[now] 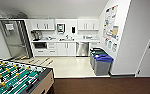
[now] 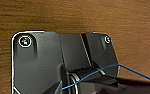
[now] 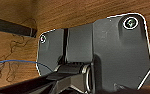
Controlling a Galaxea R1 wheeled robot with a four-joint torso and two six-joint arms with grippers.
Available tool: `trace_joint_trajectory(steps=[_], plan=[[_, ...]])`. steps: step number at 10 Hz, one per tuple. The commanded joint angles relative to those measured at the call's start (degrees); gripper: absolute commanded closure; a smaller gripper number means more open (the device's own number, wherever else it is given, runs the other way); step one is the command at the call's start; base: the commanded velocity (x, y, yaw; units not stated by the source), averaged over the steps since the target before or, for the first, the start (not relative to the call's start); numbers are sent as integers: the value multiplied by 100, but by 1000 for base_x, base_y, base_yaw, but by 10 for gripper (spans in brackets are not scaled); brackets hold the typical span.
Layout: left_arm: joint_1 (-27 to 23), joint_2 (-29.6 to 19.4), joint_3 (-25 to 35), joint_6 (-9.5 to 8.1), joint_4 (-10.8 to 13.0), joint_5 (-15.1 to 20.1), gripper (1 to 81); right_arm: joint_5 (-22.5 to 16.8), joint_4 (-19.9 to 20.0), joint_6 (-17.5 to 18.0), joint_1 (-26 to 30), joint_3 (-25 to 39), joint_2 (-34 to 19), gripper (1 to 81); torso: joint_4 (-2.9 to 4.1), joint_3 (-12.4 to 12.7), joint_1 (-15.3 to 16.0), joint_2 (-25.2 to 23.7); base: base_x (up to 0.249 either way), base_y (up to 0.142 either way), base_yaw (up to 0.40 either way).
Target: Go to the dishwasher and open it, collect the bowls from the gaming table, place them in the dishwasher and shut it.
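Observation:
The dishwasher [image 1: 82, 49] is a stainless-steel front under the white counter [image 1: 66, 40] at the far end of the room, its door shut. It stands between white cabinet doors [image 1: 66, 48]. The bowls are out of view. In both wrist views the arms' dark plates hang over brown wood-grain floor [image 2: 73, 15] [image 3: 73, 12], well short of the kitchen.
A green-field table-football table [image 1: 18, 78] fills the near left. Two grey bins, one with a blue lid [image 1: 102, 64], stand against the right wall near the dishwasher. A pale floor [image 1: 71, 66] leads to the counter. A stainless-steel fridge is at the left.

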Motion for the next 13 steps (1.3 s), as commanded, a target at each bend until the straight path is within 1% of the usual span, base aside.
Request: trace_joint_trajectory(steps=[1, 13], plan=[[-310, -76, 122, 46, -5, 251, 10, -291, 14, -15, 312, 147, -88, 10, 0, 0, 0, 0, 164, 0, 0], [-318, -76, 121, 46, 39, 251, 10, -264, 14, -7, 348, 165, -88, 10, -2, 0, 0, 0, 174, 0, 0]])
